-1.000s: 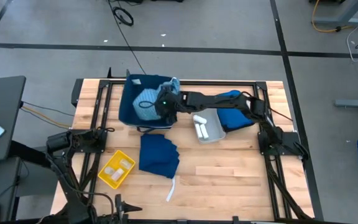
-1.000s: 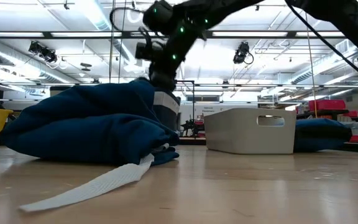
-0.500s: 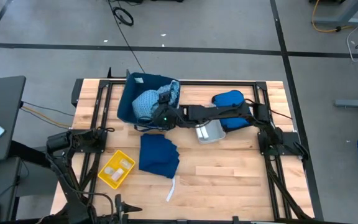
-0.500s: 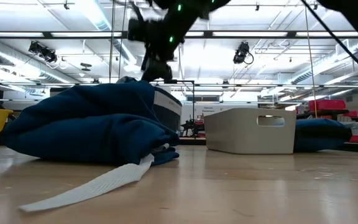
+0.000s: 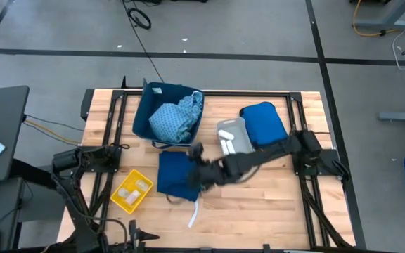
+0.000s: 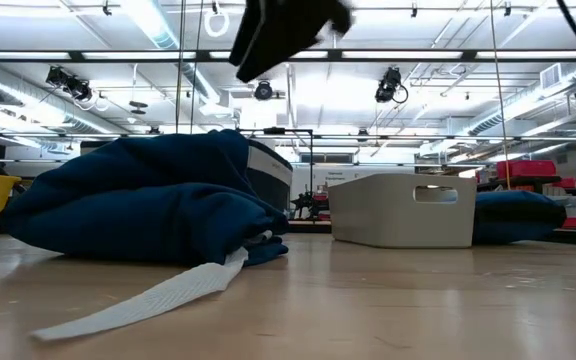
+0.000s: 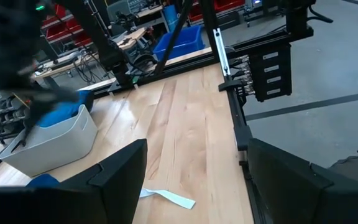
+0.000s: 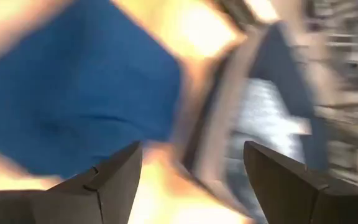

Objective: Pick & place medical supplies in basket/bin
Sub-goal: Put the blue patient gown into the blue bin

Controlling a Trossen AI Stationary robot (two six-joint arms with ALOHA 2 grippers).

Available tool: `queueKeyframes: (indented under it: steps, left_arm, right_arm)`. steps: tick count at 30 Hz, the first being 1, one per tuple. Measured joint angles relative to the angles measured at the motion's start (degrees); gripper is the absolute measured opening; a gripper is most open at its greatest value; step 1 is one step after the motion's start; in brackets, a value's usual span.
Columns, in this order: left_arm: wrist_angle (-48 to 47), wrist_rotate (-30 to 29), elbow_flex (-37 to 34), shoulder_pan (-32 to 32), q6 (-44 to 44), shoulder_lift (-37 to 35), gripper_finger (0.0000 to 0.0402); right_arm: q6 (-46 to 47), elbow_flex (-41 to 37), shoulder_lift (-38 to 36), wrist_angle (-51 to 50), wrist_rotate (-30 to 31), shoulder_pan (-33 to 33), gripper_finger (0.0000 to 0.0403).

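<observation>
Navy garment (image 5: 178,175) is lying crumpled on the counter (image 5: 259,200) in front of the navy bin (image 5: 145,118), its long axis running from the bin toward the near edge. Right pincer (image 5: 197,173) is hovering at the garment's right edge, fingers (image 8: 114,177) spread and gripping nothing. Light blue patterned garment (image 5: 175,118) is sitting inside the bin. Left pincer (image 7: 191,180) is waiting parted and empty at the counter's left.

Even, bright light is cast by ceiling strip lights (image 6: 158,20); the right wrist view is smeared throughout, and the right arm (image 5: 252,160) is blurred overhead.
</observation>
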Motion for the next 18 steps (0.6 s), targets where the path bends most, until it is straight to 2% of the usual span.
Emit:
queueKeyframes:
  steps: [3,8,10,15,18]
  left_arm:
    - [0.05,-0.06,-0.01,-0.02,0.12,0.0,0.0279]
    - [-0.17,-0.05,-0.02,0.12,0.55,0.0,0.0279]
    - [-0.18,0.0,-0.02,0.09,0.62,0.0,0.0279]
    - [-0.33,0.56,-0.04,0.08,0.71,0.0,0.0279]
    - [-0.62,0.81,-0.04,0.09,0.54,0.0,0.0279]
  right_arm:
    - [3.57,-1.25,1.01,0.47,-5.47,3.36,0.0288]
    - [2.65,-6.12,3.47,9.85,-6.86,6.55,0.0288]
    - [4.11,-6.34,4.63,13.8,-7.15,6.58,0.0288]
    - [6.92,-5.72,6.78,12.67,-7.11,5.54,0.0289]
    - [9.44,-5.36,6.47,13.7,-10.95,4.74,0.0289]
